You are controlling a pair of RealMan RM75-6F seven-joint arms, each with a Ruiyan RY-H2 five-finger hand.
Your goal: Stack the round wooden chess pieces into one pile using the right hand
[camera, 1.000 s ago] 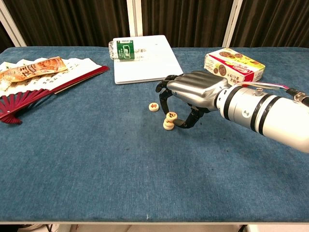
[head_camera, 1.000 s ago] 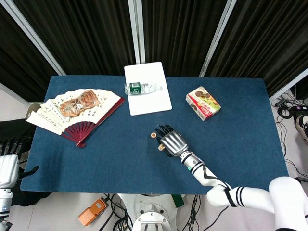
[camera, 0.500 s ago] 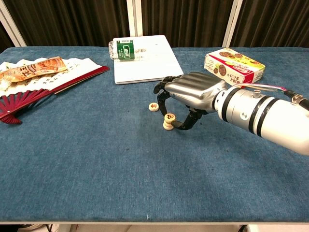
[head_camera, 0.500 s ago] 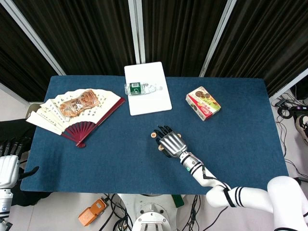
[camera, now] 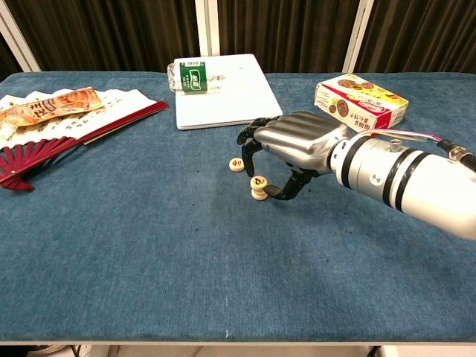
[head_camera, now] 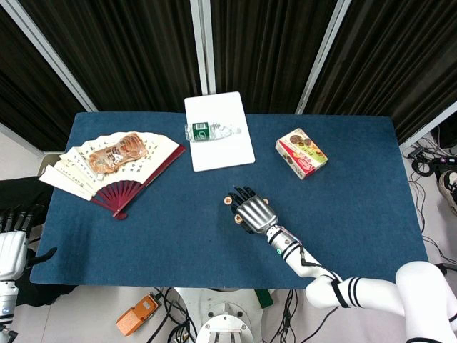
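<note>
A pile of two round wooden chess pieces stands on the blue table, also seen as the pile in the head view. A single piece lies flat just left of and behind it, the same piece from above. My right hand arches over the pile from the right, fingers spread above both spots and thumb curled low beside the pile; no grip on the top piece shows. In the head view my right hand covers that area. My left hand hangs off the table's left edge, fingers apart, holding nothing.
A white board with a water bottle on it lies at the back centre. A snack box sits back right, behind my right forearm. A paper fan is spread at the back left.
The piece held tilted between finger and thumb a second ago now lies flat on top of the other piece. The right hand has hardly moved since.
</note>
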